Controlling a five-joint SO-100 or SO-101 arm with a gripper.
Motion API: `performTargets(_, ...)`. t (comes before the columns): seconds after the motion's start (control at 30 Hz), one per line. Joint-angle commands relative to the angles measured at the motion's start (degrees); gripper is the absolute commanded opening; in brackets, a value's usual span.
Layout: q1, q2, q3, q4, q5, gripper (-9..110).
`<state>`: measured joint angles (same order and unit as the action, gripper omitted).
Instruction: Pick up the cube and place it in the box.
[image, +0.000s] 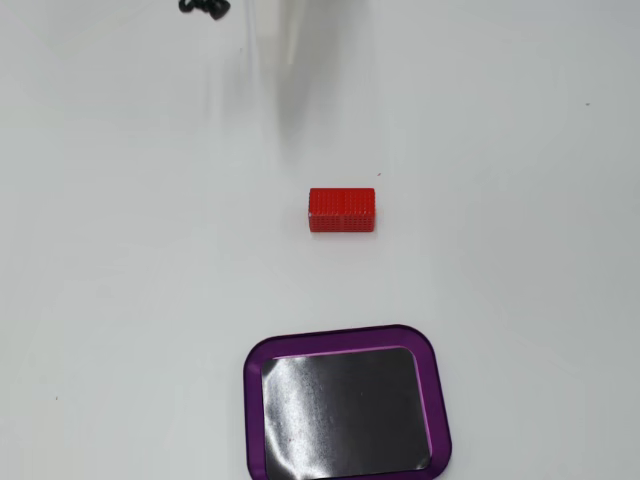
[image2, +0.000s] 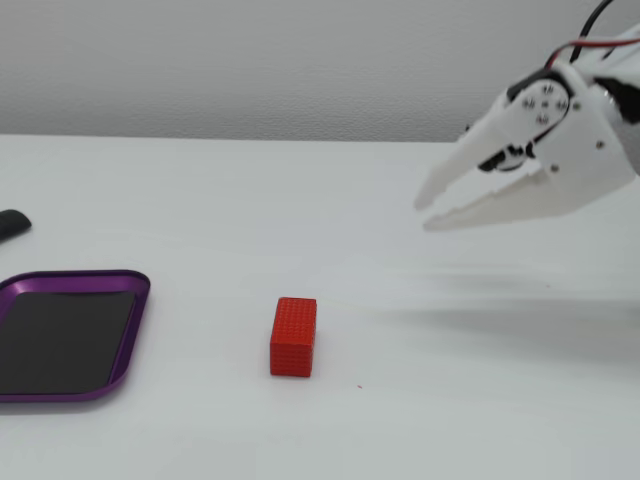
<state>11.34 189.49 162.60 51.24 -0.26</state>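
Fixed views, red cube (image2: 293, 336) on table, purple box (image2: 128, 340) apart, tool (image2: 428, 212) aloft, seemingly slightly parted, empty.

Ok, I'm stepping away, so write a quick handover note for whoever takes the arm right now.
Gripper: empty, jaws slightly apart, in the air to the right of the cube in the side fixed view.
Cube: flat on the table, untouched.
Box: empty, clear of the cube.
Done: nothing placed yet.
Left: reach the cube, grasp, carry it to the box, release.
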Motion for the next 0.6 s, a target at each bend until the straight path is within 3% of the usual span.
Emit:
performTargets(0.0,-5.7,-10.0,-7.0,-1.1,-4.1,5)
performTargets(0.33,-7.8,-62.7,-37.7,7.7,-9.5,17)
performTargets(0.57,-7.9,-87.3,-61.6,13.3,-9.0,22)
